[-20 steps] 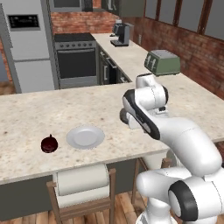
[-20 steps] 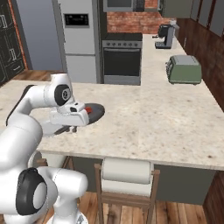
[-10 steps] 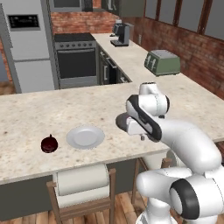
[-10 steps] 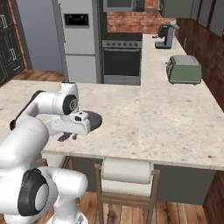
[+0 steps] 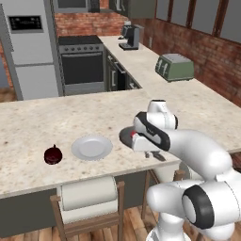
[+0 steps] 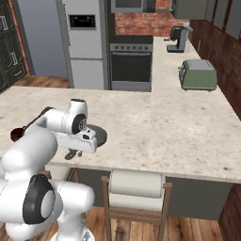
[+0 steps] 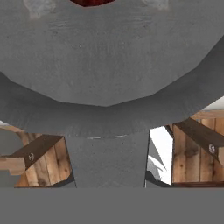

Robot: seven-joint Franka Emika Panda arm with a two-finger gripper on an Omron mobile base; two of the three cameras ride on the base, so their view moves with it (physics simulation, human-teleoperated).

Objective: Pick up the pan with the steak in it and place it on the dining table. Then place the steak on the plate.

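The pan (image 7: pixel 109 65) fills the upper part of the hand view, a dark grey disc with its handle running straight down toward the bottom centre of the frame — so its long axis, handle to far rim, lies in line with the end effector (image 6: pixel 71 154), which sits right at the handle's near end. At the top edge of that view a sliver of reddish-brown shows, most likely the steak (image 7: pixel 92 1), on the far side of the pan from the grip. In the left base view the pan (image 5: pixel 126 136) sits low over the surface (image 5: pixel 37 122) at centre frame, half hidden behind the wrist; in the right base view its rim (image 6: pixel 100 137) pokes out to the right of the hand. The end effector is held open by the handle and, judging by the handle centred beneath the camera, it is clamped on the pan. The plate (image 5: pixel 92 148) lies just left of the pan in the left base view — near but apart — with a dark red object (image 5: pixel 53 155) further left. The coming move looks like a short set-down onto the dining table beside the plate
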